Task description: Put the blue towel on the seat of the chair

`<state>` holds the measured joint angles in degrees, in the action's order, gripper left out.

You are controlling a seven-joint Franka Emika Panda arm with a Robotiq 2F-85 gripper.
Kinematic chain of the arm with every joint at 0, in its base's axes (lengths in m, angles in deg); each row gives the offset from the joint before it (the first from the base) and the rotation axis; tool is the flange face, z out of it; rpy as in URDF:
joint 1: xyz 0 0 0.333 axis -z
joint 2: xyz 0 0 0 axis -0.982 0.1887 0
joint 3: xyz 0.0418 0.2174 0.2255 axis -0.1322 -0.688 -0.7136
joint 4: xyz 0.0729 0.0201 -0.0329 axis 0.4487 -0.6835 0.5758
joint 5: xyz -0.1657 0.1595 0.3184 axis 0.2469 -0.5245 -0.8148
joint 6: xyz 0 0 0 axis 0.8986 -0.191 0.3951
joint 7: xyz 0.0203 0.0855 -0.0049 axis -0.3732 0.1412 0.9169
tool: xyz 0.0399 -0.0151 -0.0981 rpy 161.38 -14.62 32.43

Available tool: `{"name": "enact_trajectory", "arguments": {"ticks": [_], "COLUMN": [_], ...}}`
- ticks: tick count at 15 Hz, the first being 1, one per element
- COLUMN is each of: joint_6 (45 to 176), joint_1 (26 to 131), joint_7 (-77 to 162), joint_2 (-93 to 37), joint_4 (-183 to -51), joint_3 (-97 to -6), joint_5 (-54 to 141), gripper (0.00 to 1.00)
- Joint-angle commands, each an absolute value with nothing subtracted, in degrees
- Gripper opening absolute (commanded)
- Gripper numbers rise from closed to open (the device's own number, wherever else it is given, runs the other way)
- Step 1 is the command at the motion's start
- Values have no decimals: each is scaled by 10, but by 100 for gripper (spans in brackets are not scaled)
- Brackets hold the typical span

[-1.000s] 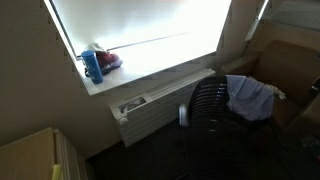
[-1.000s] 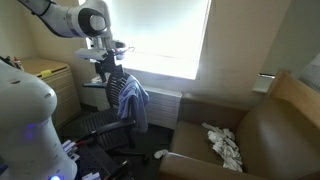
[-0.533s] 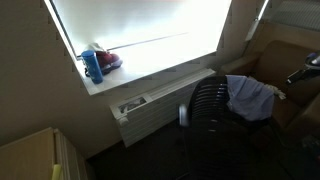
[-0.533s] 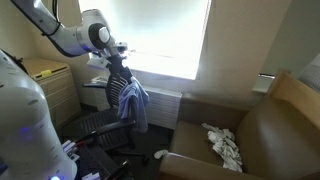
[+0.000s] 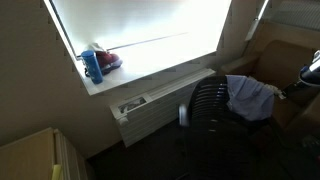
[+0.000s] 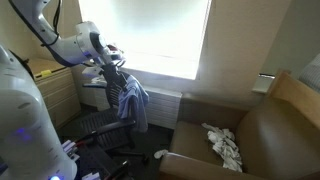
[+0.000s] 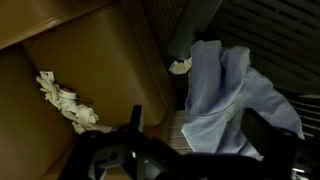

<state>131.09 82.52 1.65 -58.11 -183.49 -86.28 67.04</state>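
Aiming at the blue towel on the back of the chair, I hold my gripper open and should grab 1 thick fold up top.

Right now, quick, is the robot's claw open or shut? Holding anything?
Gripper: open, holding nothing. The blue towel hangs over the chair back.

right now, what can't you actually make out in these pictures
- Chair seat: in an exterior view the chair sinks into shadow below its backrest.
- Gripper: dark and cropped by the wrist view's bottom edge; cut off by the right edge in an exterior view.
- Red thing behind the blue bottle on the sill: too small, washed by window glare.
- Blue towel: lower end hidden behind the gripper, wrist view.
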Motion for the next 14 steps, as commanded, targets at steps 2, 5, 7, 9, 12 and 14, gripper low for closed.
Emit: {"name": "enact_trajectory", "arguments": {"ticks": [2, 5, 7, 9, 12, 14], "joint_6": [1345, 1394, 1444, 1454, 1422, 1435], "joint_1": [871, 888, 882, 878, 870, 867], "joint_7": [-61, -96, -76, -86, -137, -123], "joint_2": [-541, -496, -451, -431, -431, -435], "joint_4": [-1827, -1820, -1811, -1794, -1761, -1774], "joint_3": [-875, -881, -871, -873, -865, -866], "joint_5": [726, 806, 831, 873, 956, 937], "gripper": [100, 100, 100, 100, 100, 100]}}
